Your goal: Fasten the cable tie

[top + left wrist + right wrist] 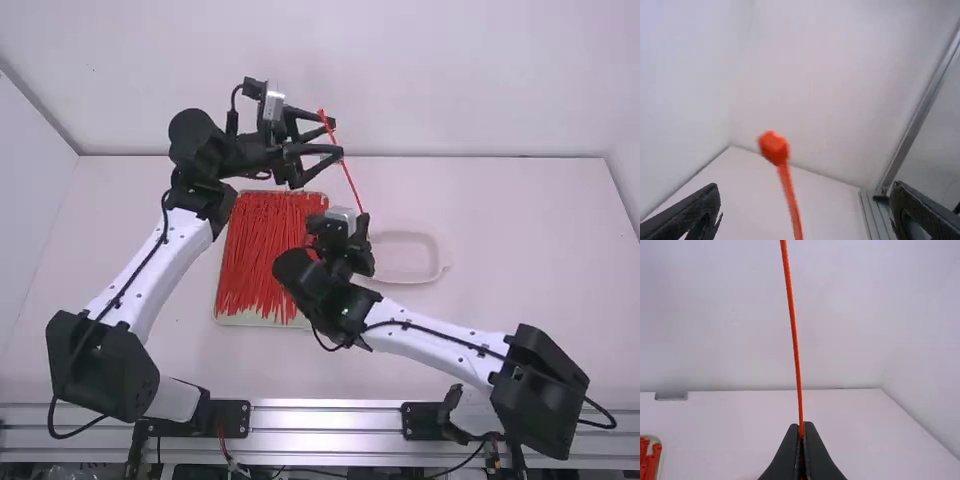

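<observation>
A single red cable tie (345, 170) stands tilted above the table, its head (772, 145) uppermost. My right gripper (360, 224) is shut on its lower end, and in the right wrist view the strap (792, 340) rises straight out of the closed fingers (801, 429). My left gripper (336, 140) is open at the tie's upper end, with one finger on each side of the strap and neither touching it. In the left wrist view the tie's head sits between the two wide-apart fingers (690, 212).
A tray (228, 318) piled with many red cable ties (262, 255) lies on the white table under the left arm. A clear oval dish (408, 256) sits to its right. The table's far right is bare.
</observation>
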Motion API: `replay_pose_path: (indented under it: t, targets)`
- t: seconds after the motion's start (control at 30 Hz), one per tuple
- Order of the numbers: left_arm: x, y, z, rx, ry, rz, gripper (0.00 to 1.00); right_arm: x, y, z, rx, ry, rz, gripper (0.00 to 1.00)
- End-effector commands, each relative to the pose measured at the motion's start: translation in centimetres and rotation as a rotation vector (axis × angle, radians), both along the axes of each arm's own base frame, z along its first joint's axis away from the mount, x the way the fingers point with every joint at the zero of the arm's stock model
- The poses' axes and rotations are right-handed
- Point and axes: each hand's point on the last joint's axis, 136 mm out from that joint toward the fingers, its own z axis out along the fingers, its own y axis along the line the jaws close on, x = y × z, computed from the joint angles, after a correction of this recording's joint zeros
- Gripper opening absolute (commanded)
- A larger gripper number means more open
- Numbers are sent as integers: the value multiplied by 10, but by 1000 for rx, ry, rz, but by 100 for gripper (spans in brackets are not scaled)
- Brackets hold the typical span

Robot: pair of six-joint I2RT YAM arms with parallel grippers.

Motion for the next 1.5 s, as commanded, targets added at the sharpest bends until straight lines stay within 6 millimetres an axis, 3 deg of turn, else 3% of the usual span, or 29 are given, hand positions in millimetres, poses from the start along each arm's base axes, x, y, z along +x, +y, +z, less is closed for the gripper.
replay_pose_path:
  t: [0.0,0.03,0.07,0.37,0.63,0.73,1.03,1.07,1.13,1.27,1.33,1.47]
  targets:
    - [-1,1,8,-16,-19,23,72,-1,5,15,33,-30,-11,0]
    - [-1,1,9,-17,-21,23,68,-1,4,15,33,-30,-13,0]
    - [0,3,9,-18,-23,27,56,1,2,15,35,-31,-20,0]
    - [5,6,13,-44,11,53,26,0,4,15,45,-36,-14,0]
    - [6,5,15,-52,11,65,18,3,1,15,52,-38,-24,0]
    - [8,5,15,-58,23,72,2,3,1,15,53,-38,-24,0]
    - [10,6,15,-63,26,84,2,5,7,12,62,-22,14,1]
    - [10,6,15,-59,14,86,2,6,8,12,65,-17,26,8]
    - [13,9,13,-50,13,99,2,9,16,10,88,-6,70,31]
    - [24,23,8,-43,46,141,2,19,30,5,127,26,165,64]
    - [29,31,5,-40,59,162,2,22,40,3,146,48,228,74]
    - [39,47,0,-27,71,207,2,15,61,5,140,86,354,82]
